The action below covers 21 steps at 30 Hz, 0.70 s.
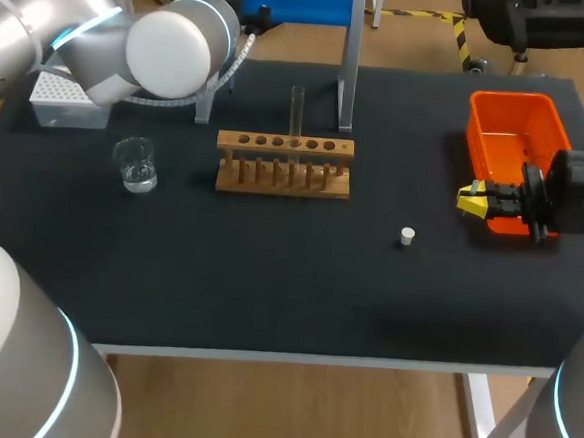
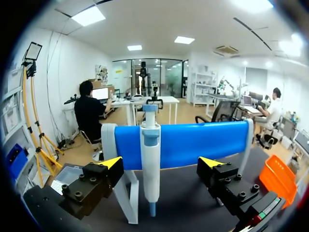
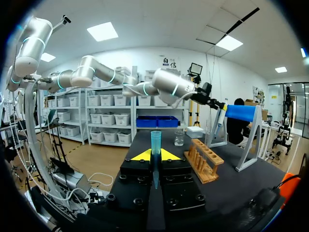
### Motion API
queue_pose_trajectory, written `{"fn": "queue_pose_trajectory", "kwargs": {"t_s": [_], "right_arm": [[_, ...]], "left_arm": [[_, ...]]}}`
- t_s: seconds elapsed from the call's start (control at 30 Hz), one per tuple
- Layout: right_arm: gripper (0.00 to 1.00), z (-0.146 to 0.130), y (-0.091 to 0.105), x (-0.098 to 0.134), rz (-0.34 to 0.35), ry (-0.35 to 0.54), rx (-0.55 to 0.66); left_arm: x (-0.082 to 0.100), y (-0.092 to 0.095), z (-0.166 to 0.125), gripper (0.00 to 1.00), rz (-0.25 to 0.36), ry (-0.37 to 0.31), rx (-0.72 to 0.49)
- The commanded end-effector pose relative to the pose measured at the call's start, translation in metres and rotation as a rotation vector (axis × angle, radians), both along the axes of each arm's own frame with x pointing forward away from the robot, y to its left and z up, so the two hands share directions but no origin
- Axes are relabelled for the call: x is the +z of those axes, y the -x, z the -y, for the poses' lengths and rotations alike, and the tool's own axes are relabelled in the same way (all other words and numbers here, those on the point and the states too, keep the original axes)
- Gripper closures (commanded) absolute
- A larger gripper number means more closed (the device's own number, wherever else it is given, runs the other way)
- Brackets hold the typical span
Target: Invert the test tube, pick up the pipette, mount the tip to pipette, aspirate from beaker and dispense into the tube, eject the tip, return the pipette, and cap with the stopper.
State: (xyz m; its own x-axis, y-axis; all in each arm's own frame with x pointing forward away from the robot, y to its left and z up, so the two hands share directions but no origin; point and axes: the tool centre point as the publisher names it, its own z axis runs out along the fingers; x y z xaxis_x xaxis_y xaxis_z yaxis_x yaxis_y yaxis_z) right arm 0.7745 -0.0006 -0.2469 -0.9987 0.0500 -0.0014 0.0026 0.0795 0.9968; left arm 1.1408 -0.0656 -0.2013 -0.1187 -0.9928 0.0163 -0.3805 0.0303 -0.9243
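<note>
Pipette (image 2: 150,159) hung on its stand (image 2: 203,142) ahead of the left fingers (image 2: 112,163), spread, apparently to grasp it. Right fingers (image 3: 140,155) pinched a blue tip (image 3: 155,139) upright, likely for mounting. Tube (image 1: 296,114) stood in the rack (image 1: 283,178).

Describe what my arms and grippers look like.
The left arm and right arm are fat silver-white tubes with glowing pale-blue rings at the joints. The left gripper and right gripper are black, blocky, studded with bolts, with wedge-shaped yellow tips.
</note>
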Motion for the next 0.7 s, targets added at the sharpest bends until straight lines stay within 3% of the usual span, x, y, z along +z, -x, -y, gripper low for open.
{"fn": "queue_pose_trajectory", "kwargs": {"t_s": [0.03,0.7], "right_arm": [[1.00,0.000,0.001,0.000,0.000,0.001,-0.001],[1.00,0.000,0.001,0.000,0.000,0.001,-0.001]], "left_arm": [[-0.004,-0.008,0.002,0.00,0.009,0.004,-0.003],[-0.001,-0.022,0.003,0.00,0.041,-0.017,-0.010]]}}
